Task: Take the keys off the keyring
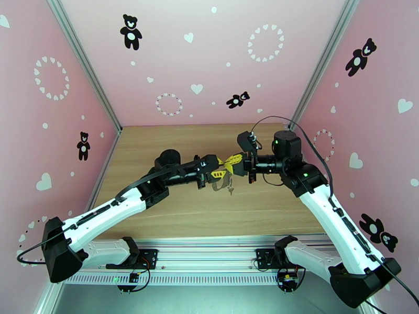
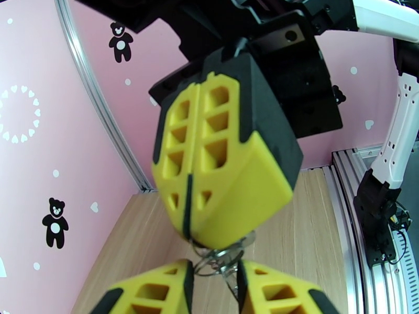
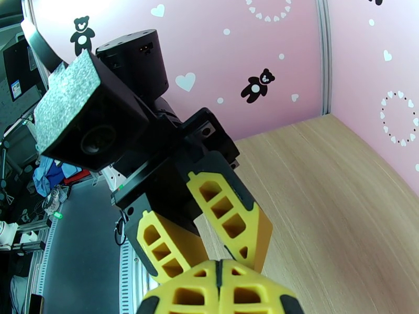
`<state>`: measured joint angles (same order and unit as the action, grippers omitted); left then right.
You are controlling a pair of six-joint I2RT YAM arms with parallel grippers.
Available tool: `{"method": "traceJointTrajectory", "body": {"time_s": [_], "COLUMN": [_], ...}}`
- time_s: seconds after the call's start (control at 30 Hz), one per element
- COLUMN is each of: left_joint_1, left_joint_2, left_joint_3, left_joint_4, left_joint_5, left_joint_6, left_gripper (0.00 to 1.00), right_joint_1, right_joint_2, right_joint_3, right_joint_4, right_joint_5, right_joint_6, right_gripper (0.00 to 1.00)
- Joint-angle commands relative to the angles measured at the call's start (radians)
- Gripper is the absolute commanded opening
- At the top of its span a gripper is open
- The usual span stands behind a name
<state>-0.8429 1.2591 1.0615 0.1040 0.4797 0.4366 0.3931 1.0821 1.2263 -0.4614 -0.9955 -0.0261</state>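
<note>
- The right fingers (image 2: pixel 230 168) are pressing tight together and pinching the keyring (image 2: pixel 220 257) at their very tip, up in the air above the worktop (image 1: pixel 183 218).
- The left fingers (image 2: pixel 152 291) are standing partly apart just beneath that tip, with the silvery wire sitting in the gap between them. I cannot tell whether they are actually squeezing it.
- From overhead, something small and dark is dangling just below the two meeting fingertips. I am taking it for the keys (image 1: pixel 229 189), though it is too tiny to make out properly.
- The whole bunch is looking very light, so weight should be no trouble; slipping should be.
- The metal is looking hard, thin and slick, and the yellow pads are far bulkier than anything they are gripping, so a hold is likely to be shallow and easy to lose.
- The wire loop is probably springy rather than floppy, and it may twist or pop out from between the fingers when pulled.
- I would be taking each key by its round head, flat faces against the pads.
- The other fingers would be pinning the ring on the side away from that key, leaving a free stretch to slide it along.
</note>
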Motion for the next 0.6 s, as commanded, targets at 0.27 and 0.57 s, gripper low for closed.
{"method": "traceJointTrajectory", "body": {"time_s": [0.27, 0.57], "left_joint_1": [0.009, 0.017], "left_joint_2": [0.003, -0.023], "left_joint_3": [0.023, 0.005], "left_joint_4": [-0.019, -0.029], "left_joint_5": [0.041, 0.025], "left_joint_6": [-0.024, -0.021], "left_gripper": [0.17, 0.05], "right_joint_1": [0.0, 0.0], "right_joint_2": [-0.023, -0.052], "right_joint_3": [0.019, 0.015], "right_joint_4": [-0.02, -0.028], "right_joint_5": [0.019, 0.045], "right_joint_6": [-0.044, -0.048], "right_gripper": [0.0, 0.0]}}
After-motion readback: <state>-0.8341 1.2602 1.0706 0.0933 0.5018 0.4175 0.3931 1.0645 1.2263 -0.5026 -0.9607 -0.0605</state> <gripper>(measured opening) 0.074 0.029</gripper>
